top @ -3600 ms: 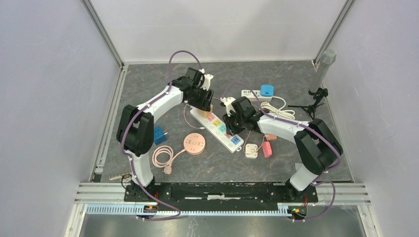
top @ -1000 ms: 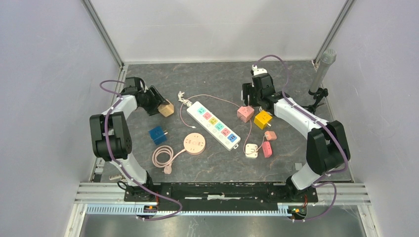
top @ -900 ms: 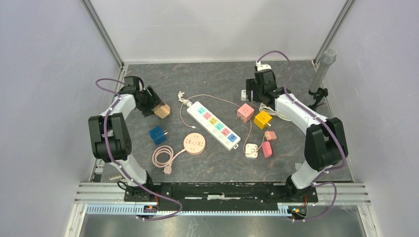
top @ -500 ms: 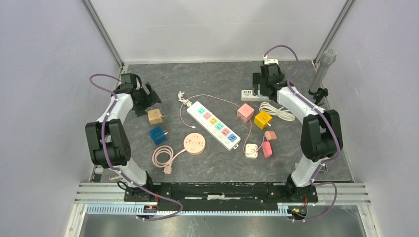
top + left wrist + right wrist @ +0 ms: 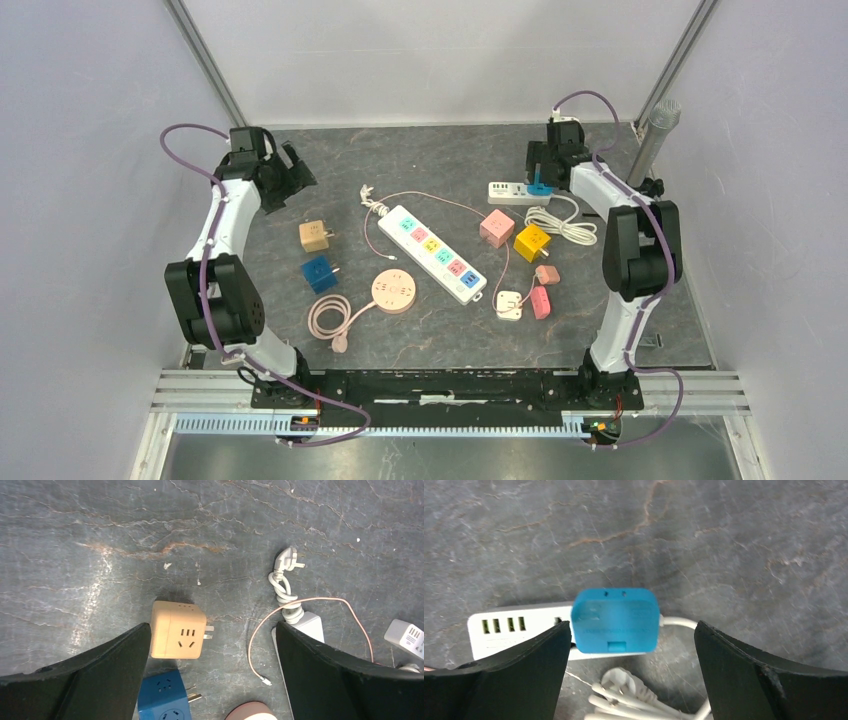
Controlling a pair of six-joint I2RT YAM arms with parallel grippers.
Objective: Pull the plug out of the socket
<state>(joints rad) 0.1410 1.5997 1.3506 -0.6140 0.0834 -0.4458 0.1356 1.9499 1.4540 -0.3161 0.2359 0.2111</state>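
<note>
Backed off to the tabletop's (image 5: 420, 160) far corners, both jaws wide and empty (tan plug (image 5: 314, 236) clear of power strip (image 5: 437, 254)), but unplugging isn't done yet.

Items outside the task.
We note a microphone (image 5: 652, 140) at the table's (image 5: 440, 155) far right corner, a blue cube (image 5: 319, 272) near its left edge.

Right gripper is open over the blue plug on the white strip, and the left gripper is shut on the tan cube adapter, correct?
Not quite. The left gripper is open, and the tan cube adapter lies loose on the table below it, as the left wrist view shows. The rest holds.
</note>
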